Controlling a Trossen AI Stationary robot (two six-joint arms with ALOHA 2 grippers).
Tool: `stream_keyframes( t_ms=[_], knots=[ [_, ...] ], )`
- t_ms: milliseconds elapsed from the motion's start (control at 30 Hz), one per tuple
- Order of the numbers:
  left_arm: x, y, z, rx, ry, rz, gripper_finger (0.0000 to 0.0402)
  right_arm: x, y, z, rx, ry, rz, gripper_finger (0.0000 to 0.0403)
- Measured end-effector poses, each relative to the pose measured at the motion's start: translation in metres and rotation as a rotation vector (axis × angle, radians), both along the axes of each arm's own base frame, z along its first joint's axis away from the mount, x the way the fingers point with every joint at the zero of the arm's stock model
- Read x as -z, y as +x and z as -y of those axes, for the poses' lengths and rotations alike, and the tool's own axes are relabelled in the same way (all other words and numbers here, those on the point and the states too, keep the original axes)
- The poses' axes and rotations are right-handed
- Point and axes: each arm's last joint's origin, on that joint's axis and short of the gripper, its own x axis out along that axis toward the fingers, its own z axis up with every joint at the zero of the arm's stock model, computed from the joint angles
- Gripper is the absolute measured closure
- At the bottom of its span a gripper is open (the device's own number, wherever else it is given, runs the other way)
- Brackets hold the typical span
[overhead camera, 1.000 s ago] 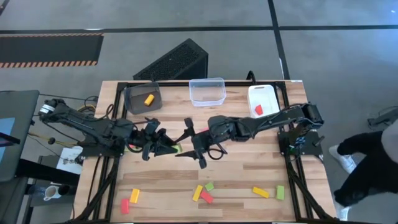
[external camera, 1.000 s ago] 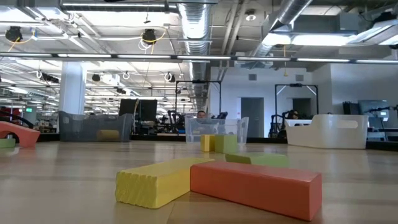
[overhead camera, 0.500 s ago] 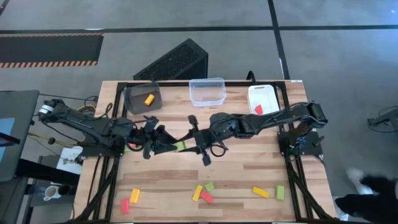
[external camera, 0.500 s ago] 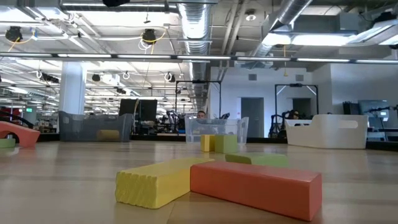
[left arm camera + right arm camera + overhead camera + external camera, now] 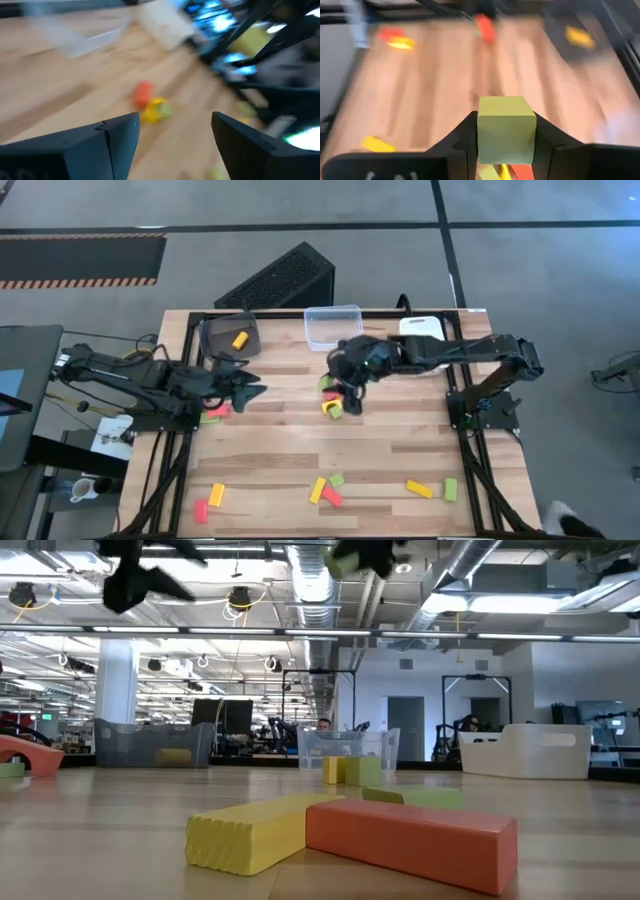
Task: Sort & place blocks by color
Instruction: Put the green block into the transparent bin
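Note:
My right gripper (image 5: 335,385) hangs over the table's middle, in front of the clear bin (image 5: 333,327), shut on a light green block (image 5: 506,129). That block also shows at the top of the low view (image 5: 350,555). Below it, red, yellow and green blocks (image 5: 335,406) lie close together on the wood. My left gripper (image 5: 175,130) stands open and holds nothing, raised over the left part of the table (image 5: 256,390). A red and a green block (image 5: 213,413) lie beside it. My right gripper pinches the light green block by two opposite sides (image 5: 481,132), one finger on each. The fingers come from the table's right side, slanting down. The block is lifted clear of the wood, one square end facing the wrist camera.
A dark brown bin (image 5: 228,340) with a yellow block stands far left, and a white bin (image 5: 424,330) far right. Several red, yellow and green blocks lie along the near edge (image 5: 325,491), (image 5: 418,488), (image 5: 208,502). The wood between holds more blocks.
The green block, first at my left gripper's fingertips, has passed to my right gripper. My right gripper has carried it toward the far right, near the clear bin. My left gripper has let go and drawn back toward the table's left edge.

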Motion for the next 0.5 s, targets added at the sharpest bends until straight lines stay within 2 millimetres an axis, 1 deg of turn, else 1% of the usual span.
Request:
stream_keyframes(
  t_ms=[67, 133, 233, 300, 400, 500],
  knots=[
    [0.008, 0.001, 0.000, -0.045, 0.002, -0.065, 0.0177, 0.006, -0.004, 0.018, 0.097, 0.026, -0.068, 0.0265],
    [0.016, 0.004, -0.001, -0.065, 0.017, -0.140, 0.0177, 0.016, 0.000, 0.040, 0.182, 0.050, -0.095, 0.0259],
    [0.025, 0.012, 0.000, -0.067, 0.045, -0.204, 0.0177, 0.039, 0.004, 0.079, 0.304, 0.078, -0.168, 0.0261],
    [0.030, 0.018, 0.000, -0.077, 0.044, -0.232, 0.0177, 0.051, 0.009, 0.110, 0.352, 0.122, -0.151, 0.0267],
    [0.035, 0.029, -0.004, -0.108, 0.049, -0.243, 0.0177, 0.078, 0.011, 0.155, 0.387, 0.225, -0.173, 0.0269],
    [0.042, 0.037, -0.009, -0.156, 0.051, -0.260, 0.0177, 0.107, 0.013, 0.194, 0.477, 0.292, -0.199, 0.0258]
  ],
)
